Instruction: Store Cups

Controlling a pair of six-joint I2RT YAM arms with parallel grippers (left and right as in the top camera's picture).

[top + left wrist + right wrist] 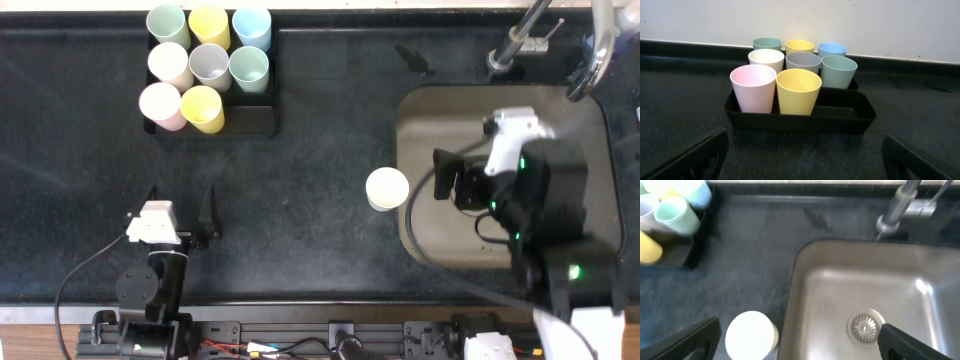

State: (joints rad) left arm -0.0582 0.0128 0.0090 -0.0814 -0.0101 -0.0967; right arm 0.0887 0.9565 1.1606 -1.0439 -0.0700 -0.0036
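**Top view.** I am holding my left gripper (180, 200) low over the dark speckled counter (320, 260), fingers spread, facing the black tray (255, 122). Eight cups (209, 62) are standing in the tray in rows of three, and the front corner slot (250, 118) nearest the sink (410, 110) is sitting vacant. In my judgement, that slot is meant for the loose cup. The white cup (387, 187) is standing on the counter just beside the sink's rim, well apart from the tray. My right gripper (440, 177) is hanging over the basin, pointing toward that cup.

**Left wrist view.** The pink cup (753, 89) and yellow cup (798, 91) are filling the front row side by side, upright and mouths up. All the cups are showing as smooth, tapered, matte pastel tumblers, plastic by their look. The tray is showing as shallow, with rounded corners and a low wall, which is keeping the cups packed in order.

**Right wrist view.** My right gripper's fingers are standing wide apart, pinching nothing. The white cup is sitting near one finger, on the counter side of the rim. I cannot tell which end is up. The sink is reading as brushed metal with a round drain (866, 326) and a faucet (895, 212) behind it.
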